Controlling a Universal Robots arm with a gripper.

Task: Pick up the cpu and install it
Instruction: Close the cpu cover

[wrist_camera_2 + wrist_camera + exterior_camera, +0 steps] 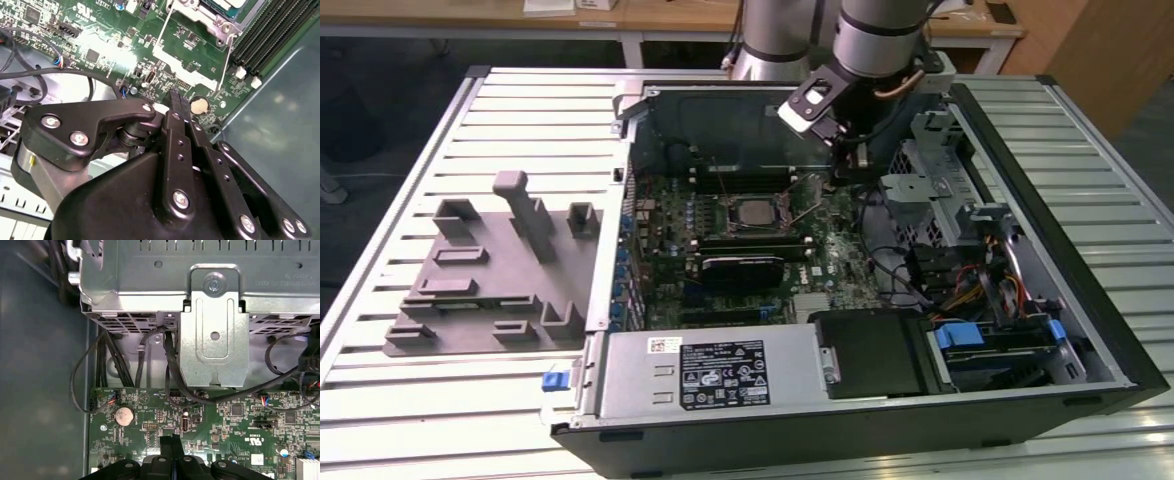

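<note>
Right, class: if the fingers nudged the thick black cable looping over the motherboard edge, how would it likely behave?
The black cable would probably bend aside rather than resist: it hangs in a slack curve. It looks light, though thick. It would likely swing back partly, since its upper end disappears under the metal cage and seems anchored there.

Slatted metal table (427, 410). Open computer case (854, 450) lies on it, side panel off. Grey fixture (480, 290) sits on the table at the exterior view's left, just beside the case. Green motherboard (720, 250) covers the case floor. Silver power supply (707, 370) at the near edge, with a blue latch (556, 380) at its corner. Black box (874, 350) beside the supply.

First wrist view: metal bracket (215, 340) above the board, black cables (169, 365) hanging past it, coin cell (124, 416) on the board.

Second wrist view: memory slots (270, 40) in a row.
</note>
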